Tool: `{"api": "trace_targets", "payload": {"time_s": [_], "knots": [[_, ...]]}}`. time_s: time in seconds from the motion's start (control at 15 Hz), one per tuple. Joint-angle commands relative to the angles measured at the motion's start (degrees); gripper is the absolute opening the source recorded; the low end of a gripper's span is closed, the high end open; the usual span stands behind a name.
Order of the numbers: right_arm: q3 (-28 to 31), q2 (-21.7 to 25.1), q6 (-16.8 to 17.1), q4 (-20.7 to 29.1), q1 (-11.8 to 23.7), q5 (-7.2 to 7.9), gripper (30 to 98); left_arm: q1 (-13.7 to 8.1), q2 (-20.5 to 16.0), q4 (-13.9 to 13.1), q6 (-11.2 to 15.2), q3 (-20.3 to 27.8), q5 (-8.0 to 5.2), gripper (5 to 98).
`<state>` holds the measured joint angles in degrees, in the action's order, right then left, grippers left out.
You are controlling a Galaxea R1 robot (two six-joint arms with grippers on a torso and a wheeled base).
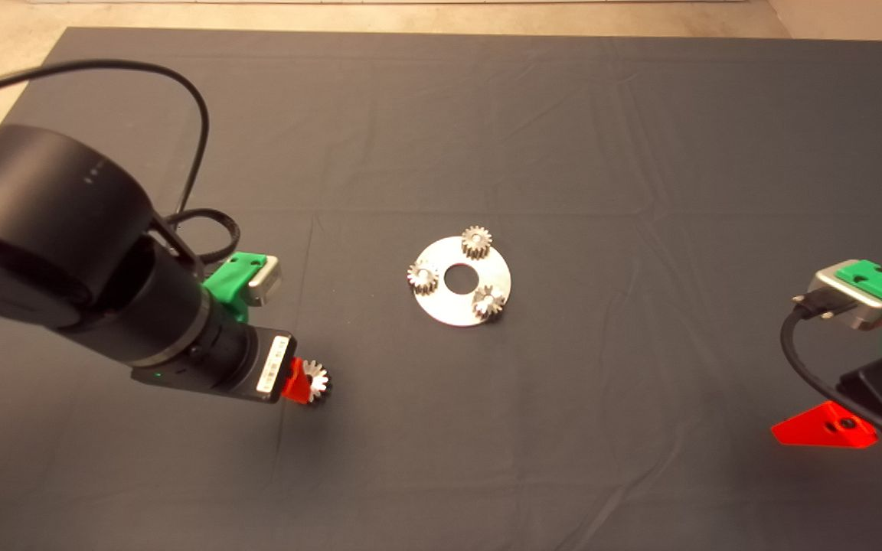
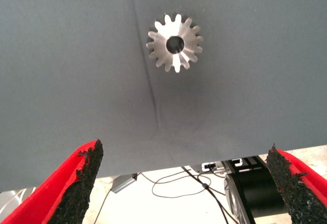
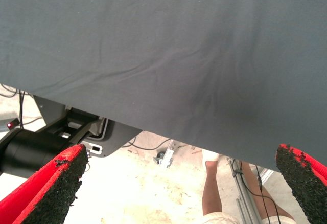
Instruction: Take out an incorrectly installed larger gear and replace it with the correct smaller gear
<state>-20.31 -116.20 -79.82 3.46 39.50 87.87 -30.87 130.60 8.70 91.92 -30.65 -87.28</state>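
Note:
The larger gear [image 1: 318, 380], bright silver with a wide centre hole, lies flat on the mat at the front left. In the left wrist view this larger gear [image 2: 174, 43] rests well beyond the fingertips, touching neither pad. My left gripper [image 1: 308, 387] hovers right over it, open, its fingers [image 2: 82, 175] spread wide. Three alike small grey gears [image 1: 476, 242] [image 1: 423, 276] [image 1: 488, 301] sit around the rim of a round silver plate [image 1: 452, 314] at mid-mat. The smaller gear is one of these; which one I cannot tell. My right gripper [image 1: 824, 432] waits open at the lower right edge.
The dark mat [image 1: 563, 153] has creases running across it. The right wrist view looks past the mat's front edge [image 3: 153, 127] to the floor, with cables, a black robot base [image 3: 36, 150] and a person's leg [image 3: 213, 193].

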Motion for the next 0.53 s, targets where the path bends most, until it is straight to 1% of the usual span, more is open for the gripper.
{"api": "trace_targets", "payload": {"time_s": [0.0, 0.13, 0.33, 0.4, 0.47], "knots": [[0.2, 0.05, -0.16, 1.9, 0.67, 4.52, 97.7, -1.22, -1.18, -0.79, 0.98, 1.83, -3.41, 82.2], [0.11, 0.05, -0.16, 1.72, 0.67, 4.59, 97.7, -1.3, -1.09, -0.8, 1.16, 3.41, -3.33, 87.2], [0.18, 0.05, -0.17, 1.81, 0.67, 4.59, 97.7, -1.39, -1.63, -0.86, 1.33, 3.42, -3.42, 88.3], [0.11, 0.13, -0.24, 1.72, 0.67, 4.68, 97.7, -1.39, -1.7, -0.88, 1.33, 3.33, -3.33, 91.1], [0.17, 0.05, -0.16, 1.81, 0.67, 4.62, 97.7, -1.39, -1.7, -0.79, 1.33, 3.33, -3.33, 92.1]]}}
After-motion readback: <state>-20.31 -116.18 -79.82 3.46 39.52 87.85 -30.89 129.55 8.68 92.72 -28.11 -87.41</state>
